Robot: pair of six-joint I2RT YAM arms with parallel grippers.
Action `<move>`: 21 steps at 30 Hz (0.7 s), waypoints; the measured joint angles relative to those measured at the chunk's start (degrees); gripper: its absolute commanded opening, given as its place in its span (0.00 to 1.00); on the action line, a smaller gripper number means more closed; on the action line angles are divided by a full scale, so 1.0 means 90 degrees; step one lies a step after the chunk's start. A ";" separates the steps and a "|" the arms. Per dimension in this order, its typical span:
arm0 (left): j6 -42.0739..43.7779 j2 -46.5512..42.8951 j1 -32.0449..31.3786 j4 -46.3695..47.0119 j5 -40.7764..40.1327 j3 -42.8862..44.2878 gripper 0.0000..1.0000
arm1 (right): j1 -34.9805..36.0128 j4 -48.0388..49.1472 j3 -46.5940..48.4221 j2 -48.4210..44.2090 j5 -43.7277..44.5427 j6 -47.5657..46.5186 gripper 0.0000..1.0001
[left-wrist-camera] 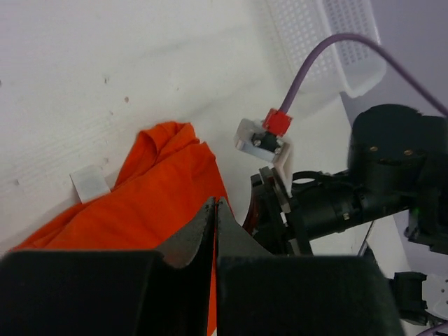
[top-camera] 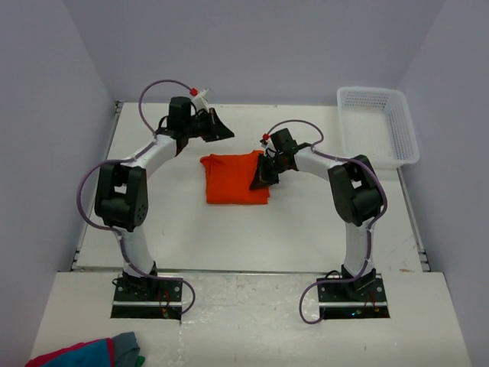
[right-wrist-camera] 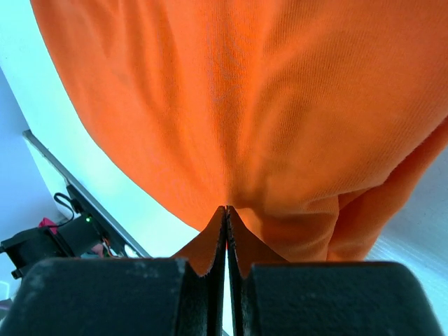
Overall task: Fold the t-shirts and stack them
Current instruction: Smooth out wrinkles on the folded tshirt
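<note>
An orange t-shirt [top-camera: 233,180] lies folded into a rough square in the middle of the table. My left gripper [top-camera: 221,131] hovers above the table just beyond the shirt's far left corner. Its fingers are shut with nothing between them, and in its own view the left gripper [left-wrist-camera: 216,201] points over the t-shirt [left-wrist-camera: 161,189]. My right gripper [top-camera: 258,182] is at the shirt's right edge, also shut. In the right wrist view the right gripper [right-wrist-camera: 226,208] touches the t-shirt [right-wrist-camera: 245,91], and the cloth puckers at its tips.
A white mesh basket [top-camera: 378,126] stands at the far right corner, also visible as the basket [left-wrist-camera: 322,42] from the left wrist. A red, blue and grey cloth bundle [top-camera: 88,353] lies on the near ledge at the left. A small white tag [left-wrist-camera: 89,183] sits on the table beside the shirt.
</note>
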 measured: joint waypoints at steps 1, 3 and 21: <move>0.0015 0.0034 -0.0063 -0.0090 -0.0083 -0.0129 0.00 | 0.0000 -0.0002 0.0000 0.0000 0.0000 0.0000 0.00; 0.0024 0.0177 -0.0182 -0.0277 -0.0223 -0.0335 0.00 | 0.0005 0.0000 0.0000 0.0000 -0.0005 0.0000 0.00; 0.0085 0.1707 -0.0056 -0.0389 -0.0556 -0.0352 0.00 | 0.0005 0.0049 -0.0032 0.0199 -0.0168 0.0350 0.00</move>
